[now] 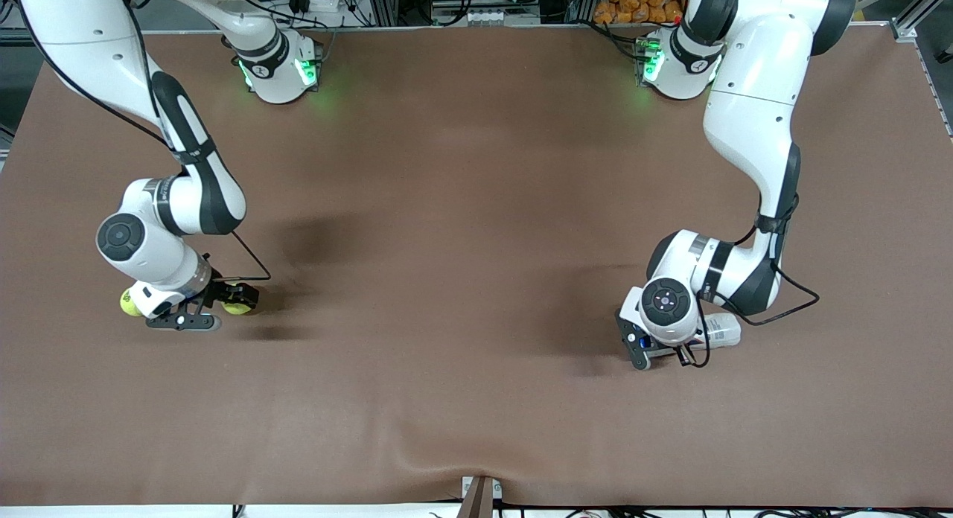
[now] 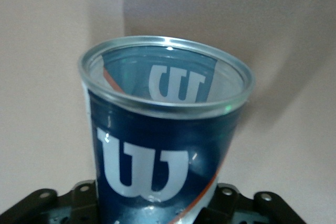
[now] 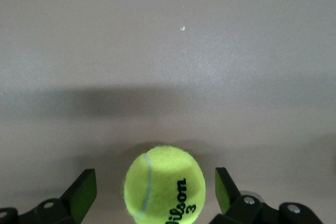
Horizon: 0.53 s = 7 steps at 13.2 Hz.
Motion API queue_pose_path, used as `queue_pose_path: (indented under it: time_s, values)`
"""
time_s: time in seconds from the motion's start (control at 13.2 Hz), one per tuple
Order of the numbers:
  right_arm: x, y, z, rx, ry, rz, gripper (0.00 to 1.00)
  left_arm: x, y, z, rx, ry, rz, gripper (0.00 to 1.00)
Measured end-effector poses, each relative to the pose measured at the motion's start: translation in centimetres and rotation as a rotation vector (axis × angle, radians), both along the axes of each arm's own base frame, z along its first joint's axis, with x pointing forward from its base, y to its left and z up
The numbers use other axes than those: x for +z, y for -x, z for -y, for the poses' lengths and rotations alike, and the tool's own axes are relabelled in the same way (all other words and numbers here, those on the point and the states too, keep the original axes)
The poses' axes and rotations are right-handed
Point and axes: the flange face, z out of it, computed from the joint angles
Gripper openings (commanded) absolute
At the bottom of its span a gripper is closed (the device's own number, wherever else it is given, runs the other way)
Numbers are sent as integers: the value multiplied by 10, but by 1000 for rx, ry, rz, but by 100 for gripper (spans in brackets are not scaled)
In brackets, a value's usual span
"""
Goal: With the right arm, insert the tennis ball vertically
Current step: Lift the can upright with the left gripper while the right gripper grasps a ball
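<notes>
The left gripper (image 1: 674, 352) was positioned low at the left arm's end of the brown worktop (image 1: 461, 280), its jaws clamped on a clear Wilson ball can (image 2: 163, 129) with its open mouth in view. The right gripper (image 3: 156, 192) was lowered with its jaws apart around a tennis ball (image 3: 164, 184). A second tennis ball (image 1: 129, 303) lay beside it.

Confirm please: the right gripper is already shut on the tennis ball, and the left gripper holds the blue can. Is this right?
One part is wrong. In the right wrist view the right gripper is open: its fingers stand apart on either side of the tennis ball, not touching it. The left gripper does hold the blue can.
</notes>
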Motion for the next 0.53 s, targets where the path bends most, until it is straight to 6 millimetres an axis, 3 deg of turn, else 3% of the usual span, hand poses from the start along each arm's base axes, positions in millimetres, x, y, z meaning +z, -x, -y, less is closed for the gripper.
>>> queue_pose_path:
  time_s: [0.15,0.3,0.53]
  values:
    - [-5,2,0,-2,0,-10,100,8,-4,0,-17,4,8,60]
    - [-11,6,0,-3,0,-22,100,27,-10,4,-37,17,37,60]
    - [-18,8,2,-7,0,-27,100,79,-6,45,-81,95,93,60]
